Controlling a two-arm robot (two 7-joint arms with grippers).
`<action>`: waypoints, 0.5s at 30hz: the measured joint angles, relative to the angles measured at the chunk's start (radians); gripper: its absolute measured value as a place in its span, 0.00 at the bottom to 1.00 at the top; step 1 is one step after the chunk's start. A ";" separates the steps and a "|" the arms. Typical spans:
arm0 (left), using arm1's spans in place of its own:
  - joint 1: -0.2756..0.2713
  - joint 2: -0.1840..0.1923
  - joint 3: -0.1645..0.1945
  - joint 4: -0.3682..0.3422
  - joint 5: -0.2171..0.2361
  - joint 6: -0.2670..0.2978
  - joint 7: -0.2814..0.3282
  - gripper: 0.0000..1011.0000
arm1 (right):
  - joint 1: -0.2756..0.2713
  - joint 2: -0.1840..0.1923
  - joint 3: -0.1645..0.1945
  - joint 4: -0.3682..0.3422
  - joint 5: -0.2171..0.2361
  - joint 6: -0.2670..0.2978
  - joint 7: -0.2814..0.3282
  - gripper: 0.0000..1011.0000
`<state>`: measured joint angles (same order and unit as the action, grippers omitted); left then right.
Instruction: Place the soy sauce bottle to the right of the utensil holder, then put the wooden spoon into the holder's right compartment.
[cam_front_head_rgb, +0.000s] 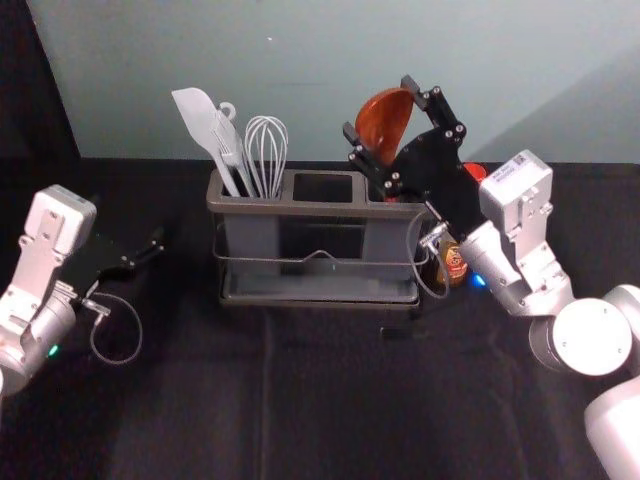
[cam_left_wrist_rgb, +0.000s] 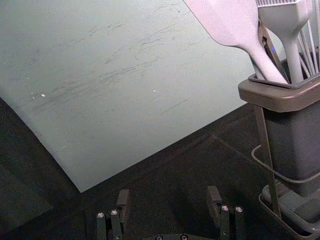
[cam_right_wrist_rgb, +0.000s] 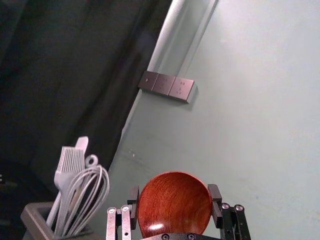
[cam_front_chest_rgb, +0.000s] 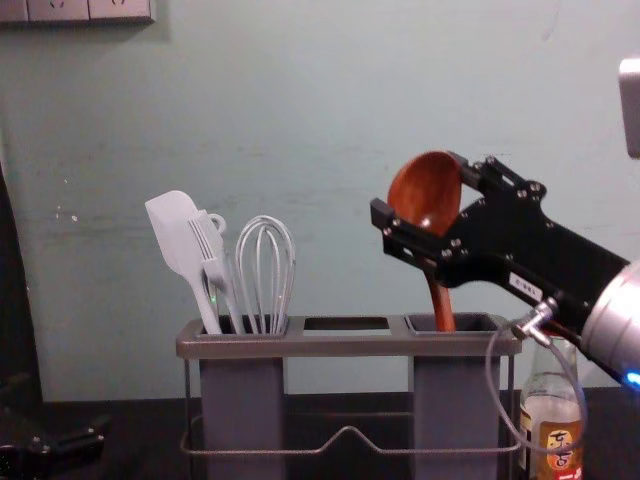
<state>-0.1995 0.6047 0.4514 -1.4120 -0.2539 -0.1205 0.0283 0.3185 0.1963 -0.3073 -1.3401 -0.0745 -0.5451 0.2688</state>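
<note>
Wooden spoon (cam_front_chest_rgb: 425, 190) is held by the right tool (cam_front_head_rgb: 379, 106) in the upper right of the head view, its bowl gripped between the two fingers. In the chest view, the handle is angled down, its lower end inside the right compartment (cam_front_chest_rgb: 463, 323) of the utensil holder (cam_front_head_rgb: 325, 209). The soy sauce bottle (cam_front_chest_rgb: 549, 425) is stood upright just beside the holder's right side, at the lower right of the chest view, partly hidden by the right arm. In the holder's left compartment, a pale spatula (cam_front_head_rgb: 205, 125) and a whisk (cam_front_head_rgb: 267, 150) are seen leaning. The left tool (cam_front_head_rgb: 132, 228) is parked over the desk (cam_front_head_rgb: 330, 400), at the left of the head view, empty, its fingers spread wide. Wall sockets (cam_right_wrist_rgb: 166, 86) are seen above centre in the right wrist view.
</note>
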 joint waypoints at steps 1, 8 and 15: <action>0.000 0.000 0.000 0.000 0.000 0.000 0.000 0.99 | -0.002 0.001 0.001 0.002 0.001 0.000 0.001 0.83; 0.000 0.000 0.000 0.000 0.000 0.000 0.000 0.99 | -0.020 0.006 0.007 0.003 0.005 -0.001 0.009 0.83; 0.000 0.000 0.000 0.000 0.000 0.000 0.000 0.99 | -0.032 0.010 0.009 0.002 0.005 0.004 0.015 0.83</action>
<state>-0.1995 0.6047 0.4514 -1.4120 -0.2539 -0.1205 0.0283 0.2864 0.2062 -0.2983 -1.3385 -0.0700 -0.5414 0.2838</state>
